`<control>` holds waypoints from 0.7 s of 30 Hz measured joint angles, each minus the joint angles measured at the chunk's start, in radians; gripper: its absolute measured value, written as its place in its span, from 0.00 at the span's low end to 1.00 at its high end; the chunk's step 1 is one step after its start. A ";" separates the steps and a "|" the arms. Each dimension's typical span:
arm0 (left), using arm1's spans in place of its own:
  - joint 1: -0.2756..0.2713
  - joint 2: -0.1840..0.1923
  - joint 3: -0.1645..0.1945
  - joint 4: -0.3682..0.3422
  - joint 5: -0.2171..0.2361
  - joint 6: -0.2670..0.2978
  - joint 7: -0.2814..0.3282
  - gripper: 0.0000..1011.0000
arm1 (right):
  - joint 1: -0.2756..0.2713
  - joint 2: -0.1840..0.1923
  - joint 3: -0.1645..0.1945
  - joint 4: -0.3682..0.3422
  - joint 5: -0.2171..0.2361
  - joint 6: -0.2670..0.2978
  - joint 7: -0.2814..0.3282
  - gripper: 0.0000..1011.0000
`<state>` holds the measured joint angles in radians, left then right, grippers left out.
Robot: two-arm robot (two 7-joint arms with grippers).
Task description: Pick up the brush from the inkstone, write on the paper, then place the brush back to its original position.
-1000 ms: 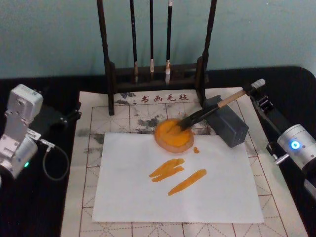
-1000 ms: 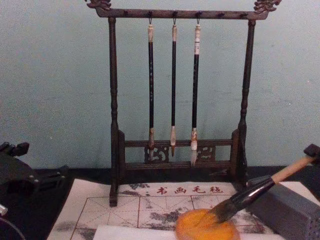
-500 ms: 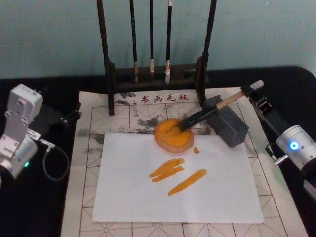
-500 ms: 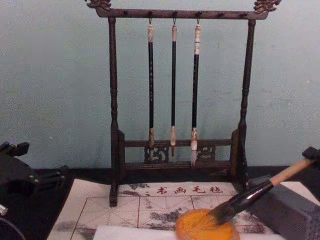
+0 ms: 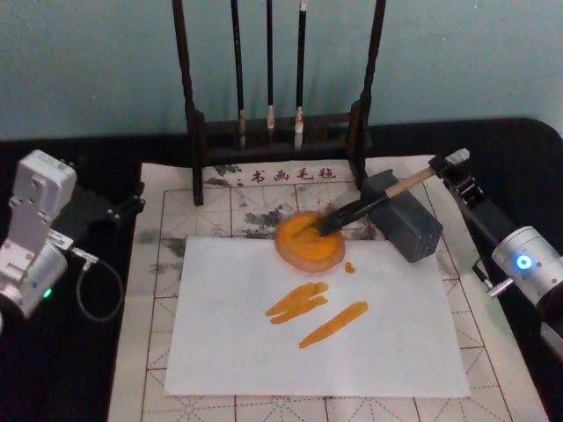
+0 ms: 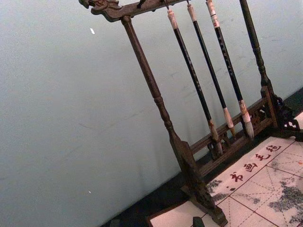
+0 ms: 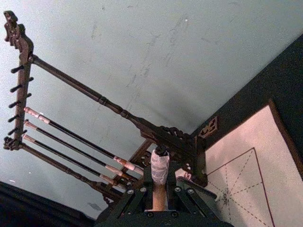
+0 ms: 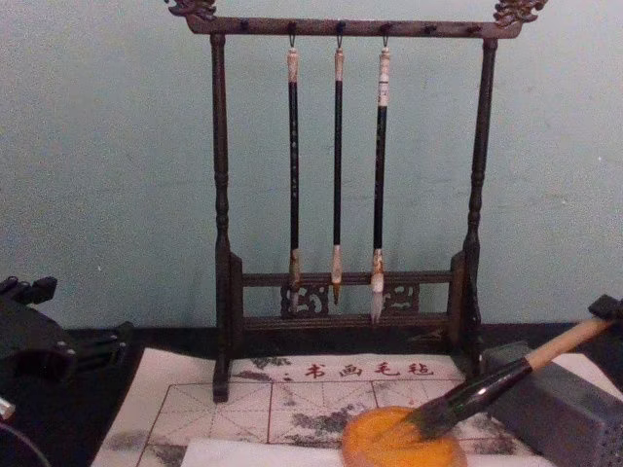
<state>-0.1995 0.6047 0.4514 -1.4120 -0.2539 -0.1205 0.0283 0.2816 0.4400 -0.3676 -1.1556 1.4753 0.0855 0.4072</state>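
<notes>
You had the right hand (image 5: 447, 167) clamped on the tan top end of the brush (image 5: 371, 202), its soft wet bristles in the orange dish (image 5: 303, 259) and its shaft across the grey block (image 5: 415, 234); it seemed light and stiff, well held there, while the left hand (image 5: 123, 207) was parked aside.

Table (image 5: 519, 149): black top, running out to the left, right and far edges of the head view, up to a pale blue-green wall.
Mat (image 5: 158, 308): cream, with a red grid, lying flat on the middle of the table; red characters and grey smudges along its far edge.
Rack (image 5: 281, 136): dark wood, upright at the far end, its front feet on the mat's far edge and its rear on the bare table.
Paper (image 5: 352, 352): white sheet flat on the mat, marked with orange strokes.
Dish (image 5: 295, 251): orange, round, set across the paper's far edge.
Block (image 5: 418, 233): grey, on the mat at the paper's far right corner.
</notes>
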 joint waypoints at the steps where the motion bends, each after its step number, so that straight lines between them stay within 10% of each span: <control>1: 0.000 0.000 0.000 0.000 0.000 0.000 0.000 0.99 | -0.001 0.000 0.001 0.000 0.000 0.001 -0.002 0.17; 21: 0.000 0.000 0.000 0.000 0.000 0.000 0.000 0.99 | -0.002 -0.004 0.003 0.004 0.003 0.005 -0.008 0.17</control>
<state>-0.1995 0.6047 0.4514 -1.4120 -0.2539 -0.1205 0.0283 0.2792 0.4361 -0.3642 -1.1521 1.4786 0.0905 0.3995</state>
